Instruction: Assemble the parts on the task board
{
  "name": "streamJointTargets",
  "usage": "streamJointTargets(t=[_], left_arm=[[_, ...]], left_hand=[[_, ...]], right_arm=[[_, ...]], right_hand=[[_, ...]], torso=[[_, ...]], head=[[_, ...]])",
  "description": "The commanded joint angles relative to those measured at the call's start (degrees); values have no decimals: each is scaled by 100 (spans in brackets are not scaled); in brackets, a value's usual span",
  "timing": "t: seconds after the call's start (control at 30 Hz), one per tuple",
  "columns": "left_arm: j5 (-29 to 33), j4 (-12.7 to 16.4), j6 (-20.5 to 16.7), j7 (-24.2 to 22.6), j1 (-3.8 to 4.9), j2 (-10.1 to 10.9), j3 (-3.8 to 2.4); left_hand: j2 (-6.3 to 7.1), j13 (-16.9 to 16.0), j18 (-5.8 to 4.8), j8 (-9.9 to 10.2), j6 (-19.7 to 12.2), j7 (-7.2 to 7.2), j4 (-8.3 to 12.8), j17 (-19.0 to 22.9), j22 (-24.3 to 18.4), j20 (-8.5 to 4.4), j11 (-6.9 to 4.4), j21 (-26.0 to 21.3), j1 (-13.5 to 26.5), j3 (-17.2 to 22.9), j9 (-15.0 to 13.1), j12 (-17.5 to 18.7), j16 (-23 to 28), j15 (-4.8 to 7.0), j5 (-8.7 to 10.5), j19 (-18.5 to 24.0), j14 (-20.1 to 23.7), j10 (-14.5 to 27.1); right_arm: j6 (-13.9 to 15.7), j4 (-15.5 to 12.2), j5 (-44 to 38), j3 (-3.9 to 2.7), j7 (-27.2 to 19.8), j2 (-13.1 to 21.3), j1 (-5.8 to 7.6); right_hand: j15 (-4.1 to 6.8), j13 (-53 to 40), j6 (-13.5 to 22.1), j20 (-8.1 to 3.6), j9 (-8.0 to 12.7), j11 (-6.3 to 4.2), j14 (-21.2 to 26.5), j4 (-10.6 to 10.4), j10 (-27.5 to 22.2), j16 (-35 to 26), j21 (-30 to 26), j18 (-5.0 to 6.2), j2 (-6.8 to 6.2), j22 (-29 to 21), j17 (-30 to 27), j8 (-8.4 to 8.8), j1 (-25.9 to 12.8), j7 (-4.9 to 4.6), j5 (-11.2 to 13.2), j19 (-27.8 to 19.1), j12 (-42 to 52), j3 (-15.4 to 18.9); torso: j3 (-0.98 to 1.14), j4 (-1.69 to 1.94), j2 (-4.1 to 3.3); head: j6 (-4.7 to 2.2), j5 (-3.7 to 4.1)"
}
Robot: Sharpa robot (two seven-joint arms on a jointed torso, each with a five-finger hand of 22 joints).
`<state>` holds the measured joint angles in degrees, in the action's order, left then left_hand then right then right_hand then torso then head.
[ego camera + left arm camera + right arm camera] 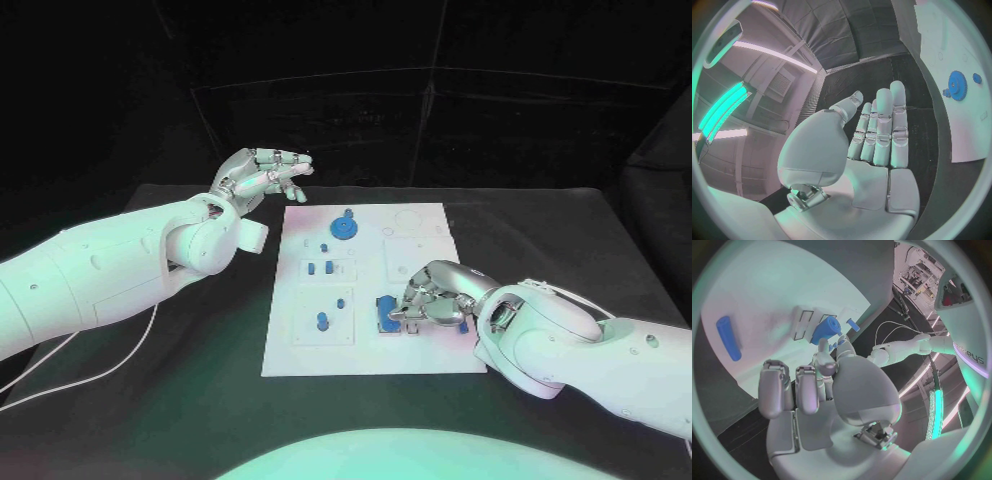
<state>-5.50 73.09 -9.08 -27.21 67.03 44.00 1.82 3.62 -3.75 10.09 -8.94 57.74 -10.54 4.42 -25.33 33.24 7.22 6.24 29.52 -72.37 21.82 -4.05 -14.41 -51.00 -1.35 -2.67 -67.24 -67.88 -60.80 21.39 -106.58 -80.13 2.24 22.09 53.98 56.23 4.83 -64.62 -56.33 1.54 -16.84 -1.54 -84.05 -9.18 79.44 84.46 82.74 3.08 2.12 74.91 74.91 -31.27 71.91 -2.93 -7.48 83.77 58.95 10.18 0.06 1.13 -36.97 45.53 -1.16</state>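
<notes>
Over the near right corner of the white board (361,355) I've got my right hand (433,297) hovering, fingers curled, gripping nothing I can see, beside a blue peg (387,314). My left hand (263,177) hangs flat, fingers straight and empty, off the far left edge near the blue gear (343,228).

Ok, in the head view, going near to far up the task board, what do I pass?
Right hand over a blue part near the front edge of the task board → small blue parts at mid-board → blue gear near the far end → left hand, raised beyond the board's far left corner.
</notes>
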Motion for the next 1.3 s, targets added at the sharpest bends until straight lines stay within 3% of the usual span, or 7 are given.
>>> streamJointTargets(t=[0.03,0.47,0.67,0.83,1.0,1.3], left_arm=[[19,-3,46,-17,7,-3,-5],[19,-11,54,-14,7,-19,-5],[19,-18,55,-12,7,-20,-4],[19,-17,59,-8,7,-19,-4],[19,-20,60,-7,7,-19,-4],[19,-32,67,-7,1,-27,-4]], left_hand=[[-24,-9,36,-5,-39,-17,1,9,-5,4,36,-39,-48,-26,-1,17,24,-29,-10,-38,27,7],[-24,-9,36,-5,-39,-17,1,9,-5,4,36,-39,-48,-26,-1,17,24,-29,-10,-38,27,7],[-24,-9,36,-5,-39,-17,1,9,-5,4,36,-39,-48,-26,-1,17,24,-29,-10,-38,27,7],[-24,-9,36,-5,-39,-17,1,9,-5,4,36,-39,-48,-26,-1,17,24,-29,-10,-38,27,7],[-24,-9,36,-5,-39,-17,1,9,-5,4,36,-39,-48,-26,-1,17,24,-29,-10,-38,27,7],[-24,-9,36,-5,-39,-17,1,9,-5,4,36,-39,-48,-26,-1,17,24,-29,-10,-38,27,7]], right_arm=[[-219,-12,0,0,-88,11,5],[-291,244,-179,0,262,-190,6],[-496,328,-260,1,337,-320,6],[-500,339,-337,1,367,-341,5],[-307,323,-365,1,337,-333,5],[500,177,48,1,-301,-122,5]], right_hand=[[23,-1,-47,-24,2,13,-376,0,37,30,27,-35,-6,232,282,18,-25,5,-16,85,-19,41],[41,-19,-83,-37,-3,-10,-379,156,46,37,31,-36,144,244,308,29,228,31,-19,87,-25,1],[49,-15,-87,-45,-3,-19,-377,288,39,34,34,-38,142,253,308,40,388,39,27,89,-47,-4],[50,-14,-89,-47,-2,-20,-377,325,38,33,34,-38,144,254,308,45,427,40,50,88,-54,-4],[50,-16,-90,-47,-2,-20,-376,327,39,31,32,-37,144,251,305,45,429,39,52,87,-53,-4],[23,8,42,-35,41,26,-368,284,19,9,23,-36,149,240,266,159,313,-25,-103,81,-106,81]], torso=[[-1,3,-3],[0,27,-3],[0,6,-5],[-2,2,-3],[2,-1,1],[6,2,-2]], head=[[5,-1],[21,-7],[31,-25],[38,-24],[31,-17],[-8,6]])
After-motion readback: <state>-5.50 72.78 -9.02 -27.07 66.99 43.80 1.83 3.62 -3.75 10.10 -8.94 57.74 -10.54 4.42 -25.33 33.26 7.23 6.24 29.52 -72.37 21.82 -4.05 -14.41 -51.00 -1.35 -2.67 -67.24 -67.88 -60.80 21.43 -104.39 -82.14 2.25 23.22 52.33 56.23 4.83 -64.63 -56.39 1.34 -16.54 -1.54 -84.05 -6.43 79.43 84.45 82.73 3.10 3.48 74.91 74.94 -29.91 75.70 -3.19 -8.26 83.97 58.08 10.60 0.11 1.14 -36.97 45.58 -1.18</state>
